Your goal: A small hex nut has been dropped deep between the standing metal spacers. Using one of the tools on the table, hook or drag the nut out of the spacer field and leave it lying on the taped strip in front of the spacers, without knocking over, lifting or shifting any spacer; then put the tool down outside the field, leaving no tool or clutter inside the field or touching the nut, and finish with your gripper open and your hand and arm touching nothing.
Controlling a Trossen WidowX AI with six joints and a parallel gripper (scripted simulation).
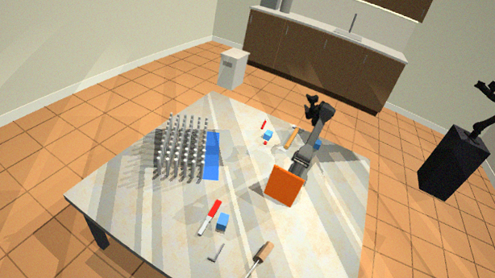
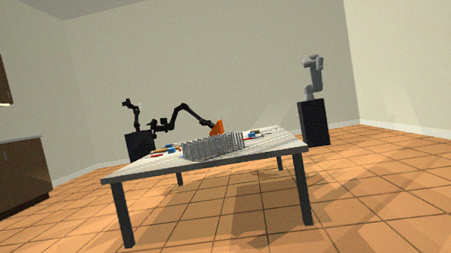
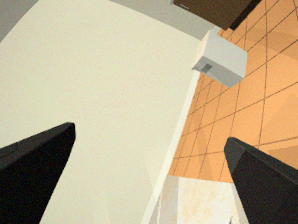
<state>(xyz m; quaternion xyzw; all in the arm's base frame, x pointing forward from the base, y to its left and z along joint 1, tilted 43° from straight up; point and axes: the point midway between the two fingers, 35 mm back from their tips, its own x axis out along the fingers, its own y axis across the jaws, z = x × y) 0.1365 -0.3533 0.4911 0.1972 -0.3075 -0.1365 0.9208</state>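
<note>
Table (image 1: 313, 243): pale marbled top, streaked, on dark square legs. Spacers (image 1: 182, 148): slim grey metal cylinders, upright, set in a tight square grid near the table's left side. Taped strip (image 1: 211, 155): flat bright-blue rectangle lying just beside the grid on the side facing the arm. Hex nut: not discernible among the spacers in any view; its position cannot be told. Tools, near edge: a red-and-white pen-shaped tool (image 1: 209, 217) lying flat, a small blue cube (image 1: 222, 221) just beside it, a small dark L-shaped key (image 1: 216, 253), and a thin metal shaft with a rounded light wooden handle (image 1: 253, 266). Tools, far side: a short red stick (image 1: 264, 124), a second blue cube (image 1: 268, 135), a small red piece (image 1: 265, 142), and an orange-handled tool (image 1: 291, 137), lying near one another. Orange block (image 1: 284, 185): flat-faced matt slab standing at the foot of the arm. Arm (image 1: 307, 148): dark grey, jointed, rising from beside the block and bending away from the spacers toward the table's far edge, raised well above the top. Gripper (image 1: 310, 107): black, held in the air, its two dark fingers spread wide with nothing between them; the wrist view looks out past them to wall, floor tiles and a table corner.
</note>
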